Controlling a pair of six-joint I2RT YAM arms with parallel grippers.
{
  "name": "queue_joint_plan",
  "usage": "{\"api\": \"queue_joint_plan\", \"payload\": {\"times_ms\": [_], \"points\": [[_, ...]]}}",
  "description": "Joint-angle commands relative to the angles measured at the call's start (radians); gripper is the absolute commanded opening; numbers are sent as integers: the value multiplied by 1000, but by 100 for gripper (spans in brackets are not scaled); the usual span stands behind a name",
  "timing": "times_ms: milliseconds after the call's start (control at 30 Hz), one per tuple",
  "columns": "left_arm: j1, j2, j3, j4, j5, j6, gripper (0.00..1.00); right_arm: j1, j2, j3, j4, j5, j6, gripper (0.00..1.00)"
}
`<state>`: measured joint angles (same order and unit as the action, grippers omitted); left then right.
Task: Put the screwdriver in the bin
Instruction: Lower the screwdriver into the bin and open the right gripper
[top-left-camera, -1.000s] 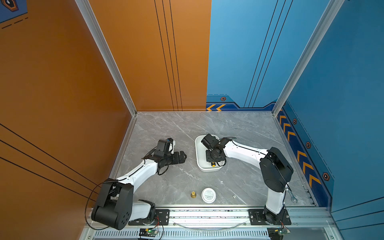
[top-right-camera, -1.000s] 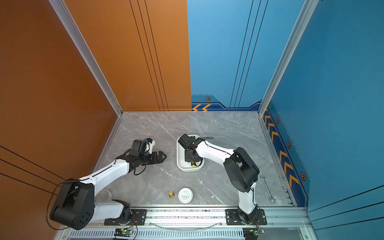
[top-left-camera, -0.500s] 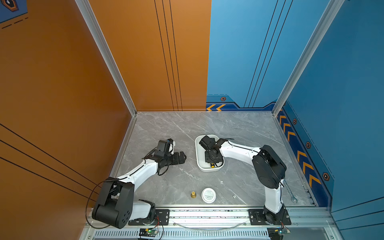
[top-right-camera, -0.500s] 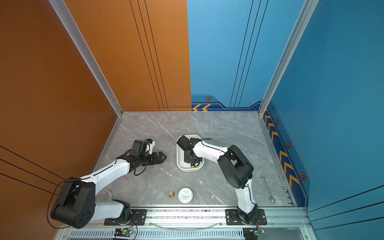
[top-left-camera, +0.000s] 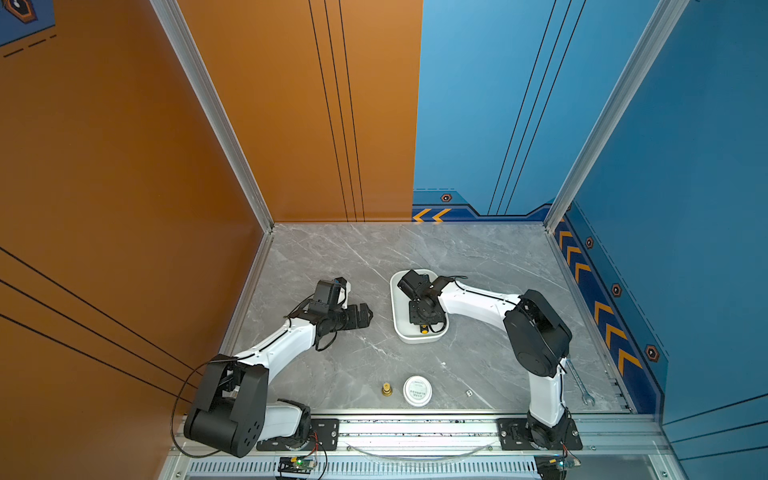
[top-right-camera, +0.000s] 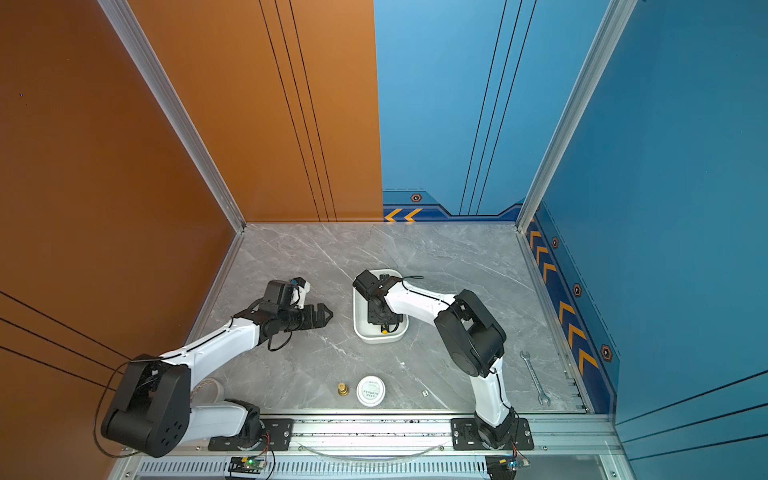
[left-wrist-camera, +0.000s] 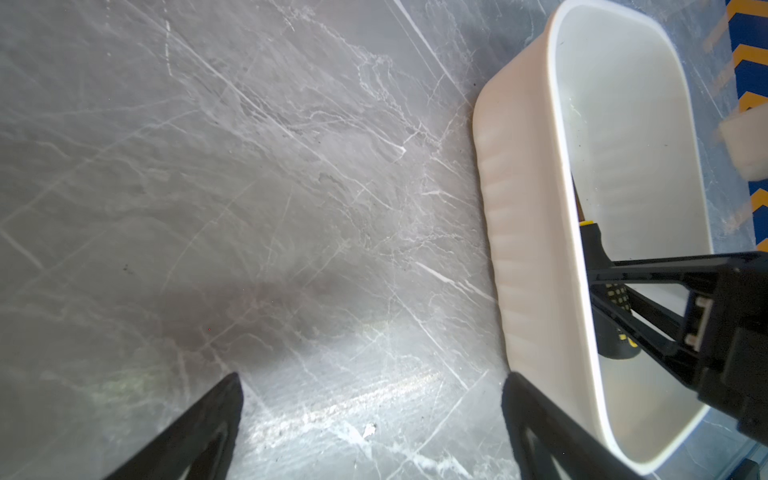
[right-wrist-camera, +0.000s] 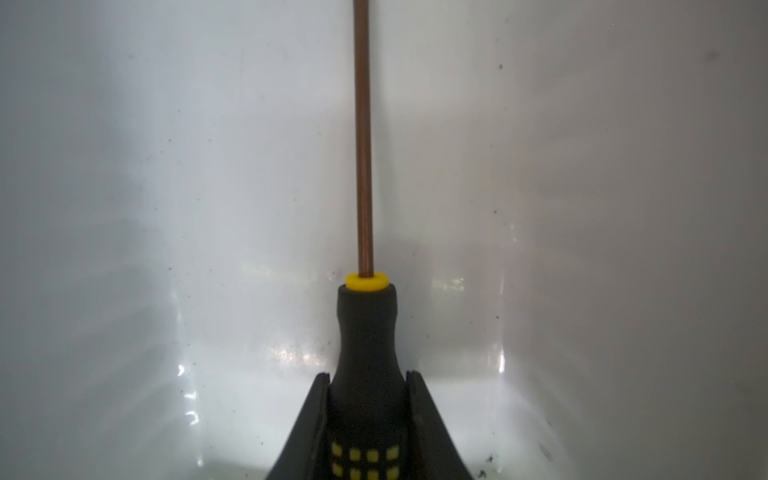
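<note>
The white bin (top-left-camera: 394, 307) (top-right-camera: 356, 316) stands mid-table. My right gripper (top-left-camera: 422, 320) (right-wrist-camera: 366, 376) reaches down inside it, shut on the black, yellow-dotted handle of the screwdriver (right-wrist-camera: 365, 332). The thin shaft runs along the bin floor (right-wrist-camera: 166, 249). In both top views only the screwdriver's yellow butt end (top-left-camera: 424, 331) (top-right-camera: 385, 331) shows under the wrist. The left wrist view shows the bin's wall (left-wrist-camera: 519, 232), the screwdriver (left-wrist-camera: 592, 241) and the right gripper (left-wrist-camera: 598, 282) around it. My left gripper (top-left-camera: 368, 314) (left-wrist-camera: 370, 382) hangs open and empty over the table, left of the bin.
A round white lidded container (top-left-camera: 417, 390) and a small brass piece (top-left-camera: 387, 389) sit near the front rail. A silver wrench (top-left-camera: 579, 384) lies at the front right by the blue wall. A tape roll (top-right-camera: 210, 388) peeks out behind the left arm's base.
The right arm's elbow has swung left toward the bin while its gripper stayed inside the bin with the screwdriver. The left arm has not moved.
</note>
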<state>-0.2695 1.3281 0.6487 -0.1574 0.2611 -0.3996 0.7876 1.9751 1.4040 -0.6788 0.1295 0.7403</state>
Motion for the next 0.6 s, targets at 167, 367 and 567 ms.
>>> {"api": "queue_joint_plan", "payload": {"times_ms": [167, 367, 567], "points": [[-5, 0, -16, -7, -16, 21, 98, 17, 21, 31, -4, 29, 7, 50], [-6, -5, -29, 20, -38, 13, 98, 30, -33, 31, -5, 49, -12, 55], [-5, -57, -42, 28, -87, 13, 98, 40, -175, 14, -13, 49, -63, 59]]}}
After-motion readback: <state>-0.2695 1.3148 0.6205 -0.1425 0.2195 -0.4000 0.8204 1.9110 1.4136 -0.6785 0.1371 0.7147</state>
